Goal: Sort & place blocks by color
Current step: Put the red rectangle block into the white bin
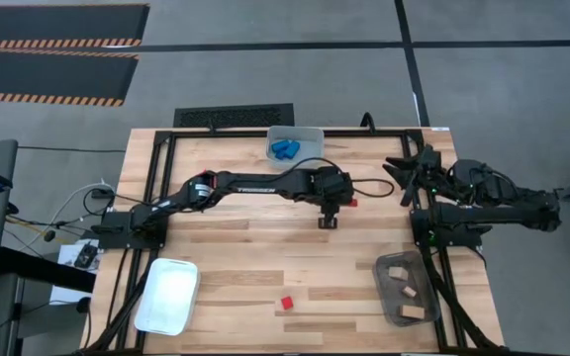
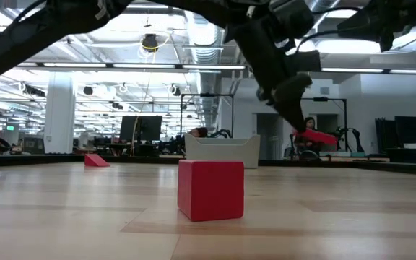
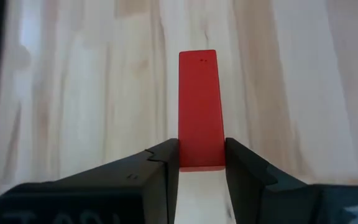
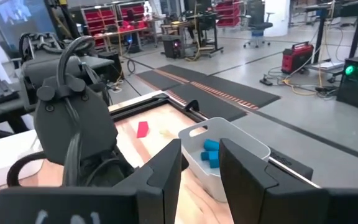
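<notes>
My left gripper [image 3: 202,152] reaches over the table's middle [image 1: 330,210] and is shut on a long flat red block [image 3: 199,109]. A red cube [image 1: 287,304] sits on the table near the near edge and looms large in the low view [image 2: 210,189]. A small red wedge [image 2: 96,160] lies farther back on the table. Blue blocks [image 1: 285,149] lie in the clear bin [image 1: 310,133] at the far edge. Tan blocks [image 1: 400,276] lie in the grey bin [image 1: 384,297]. My right gripper [image 4: 199,163] waits open, folded back at the table's right side [image 1: 406,178]. My left gripper pinches the long red block between its two fingers at one end [image 3: 199,160], one finger on each long side. The rest of the block sticks out forward past the fingertips. The arm slants down toward the table's right, and the block [image 2: 316,136] is lifted clear, slightly tilted.
A white bin [image 1: 166,295] stands at the near left corner. A black metal frame [image 1: 156,168] runs along the table's sides. Bare wood [image 1: 255,252] lies between the white bin, the red cube and the grey bin.
</notes>
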`<state>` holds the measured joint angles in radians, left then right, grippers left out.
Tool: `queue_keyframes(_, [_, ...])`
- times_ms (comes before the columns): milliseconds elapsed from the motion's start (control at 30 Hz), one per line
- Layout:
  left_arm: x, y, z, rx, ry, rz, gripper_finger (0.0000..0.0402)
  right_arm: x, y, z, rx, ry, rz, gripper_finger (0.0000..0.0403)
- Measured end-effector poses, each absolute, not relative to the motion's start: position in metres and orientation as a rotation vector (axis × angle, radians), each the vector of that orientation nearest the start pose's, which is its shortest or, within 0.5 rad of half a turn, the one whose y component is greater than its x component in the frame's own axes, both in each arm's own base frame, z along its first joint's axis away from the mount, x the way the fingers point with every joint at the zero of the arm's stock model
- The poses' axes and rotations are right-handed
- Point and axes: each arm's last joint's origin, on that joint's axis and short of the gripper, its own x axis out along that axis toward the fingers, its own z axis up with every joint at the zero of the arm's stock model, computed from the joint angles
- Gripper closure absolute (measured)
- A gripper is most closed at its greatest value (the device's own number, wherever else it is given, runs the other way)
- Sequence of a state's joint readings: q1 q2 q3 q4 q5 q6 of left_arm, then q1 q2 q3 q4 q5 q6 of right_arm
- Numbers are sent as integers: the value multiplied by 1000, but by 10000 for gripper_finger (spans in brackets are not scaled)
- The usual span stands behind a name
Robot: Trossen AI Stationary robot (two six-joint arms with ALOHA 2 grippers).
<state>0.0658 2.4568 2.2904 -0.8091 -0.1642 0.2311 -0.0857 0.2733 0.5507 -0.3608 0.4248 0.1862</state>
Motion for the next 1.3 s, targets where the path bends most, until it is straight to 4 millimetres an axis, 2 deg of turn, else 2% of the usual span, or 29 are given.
queue_keyframes(100, [520,34,205,260,1015,89,326,78,-18,291,166,43,-504,269])
queue_keyframes(233, [494,28,208,237,948,103,324,78,-16,289,162,65,-484,269])
queue_keyframes(433, [427,23,213,141,762,161,324,79,-15,290,160,62,-485,269])
queue_keyframes(567, [376,12,216,103,739,188,324,88,-15,289,166,33,-477,269])
queue_keyframes(667, [340,-1,218,119,776,204,324,101,-15,283,170,5,-471,269])
queue_keyframes(833, [286,-30,235,125,820,134,324,123,-15,282,146,-35,-446,269])
queue_keyframes(1067, [228,-78,259,114,895,-27,324,150,-14,283,155,-77,-363,269])
queue_keyframes(1300, [175,-109,261,-62,1145,-131,319,171,-12,277,187,-73,-280,269])
